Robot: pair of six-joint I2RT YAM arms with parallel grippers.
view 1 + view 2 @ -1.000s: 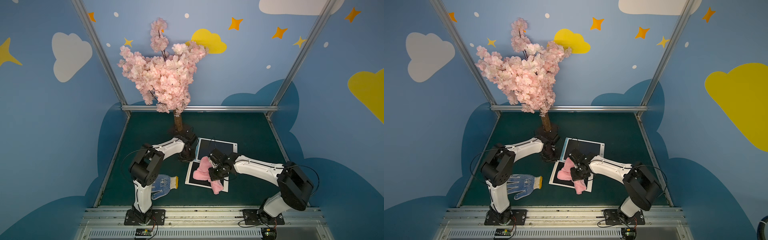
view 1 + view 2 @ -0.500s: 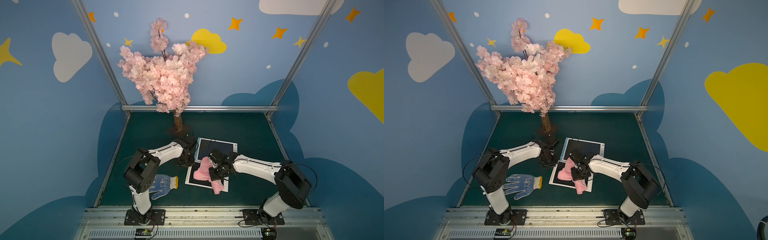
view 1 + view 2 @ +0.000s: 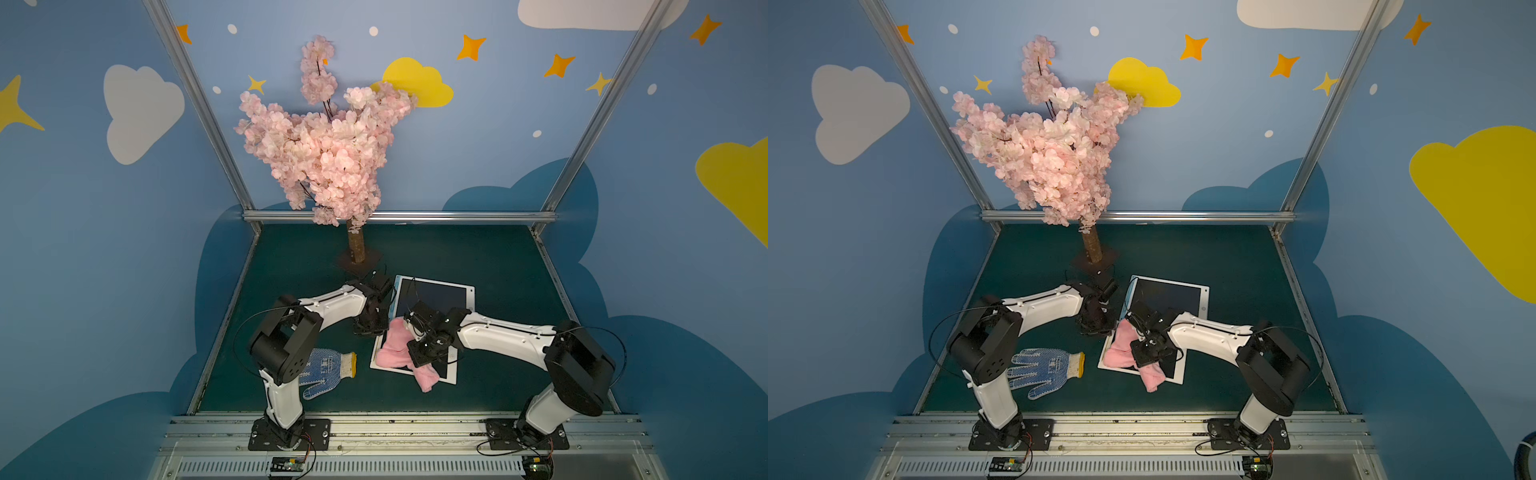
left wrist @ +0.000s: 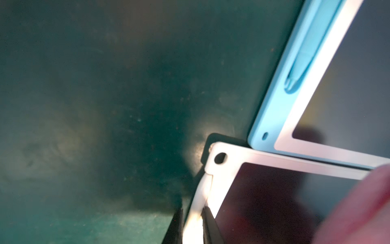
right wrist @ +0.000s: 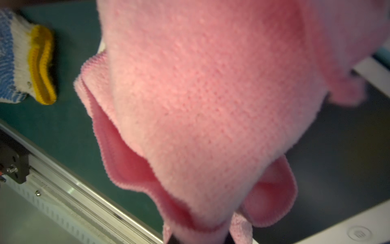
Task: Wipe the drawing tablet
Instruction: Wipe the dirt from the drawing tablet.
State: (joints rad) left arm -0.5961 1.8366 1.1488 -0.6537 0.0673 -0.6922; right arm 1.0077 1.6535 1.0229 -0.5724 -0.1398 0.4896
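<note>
The drawing tablet (image 3: pixel 446 376) (image 3: pixel 1177 374) has a white frame and a dark screen and lies flat on the green mat. A pink cloth (image 3: pixel 395 349) (image 3: pixel 1121 351) covers its left half and hangs over the front edge. My right gripper (image 3: pixel 424 347) (image 3: pixel 1148 353) (image 5: pixel 199 238) is shut on the pink cloth (image 5: pixel 211 95) and holds it on the screen (image 5: pixel 337 158). At the tablet's left edge, near its far corner, my left gripper (image 3: pixel 370 328) (image 3: pixel 1098 326) (image 4: pixel 193 213) is part open over the white frame (image 4: pixel 223 179).
A second tablet (image 3: pixel 436 297) (image 4: pixel 295 74) with a light blue side lies just behind, its front edge against the first. A blue-dotted glove (image 3: pixel 328 368) (image 5: pixel 27 63) lies at the front left. The blossom tree's trunk (image 3: pixel 357 259) stands at the back. A metal rail (image 5: pixel 73 200) runs along the front.
My right gripper has slid the pink cloth a little to the left across the screen. The left gripper has come slightly forward along the tablet's edge and stays part open.
</note>
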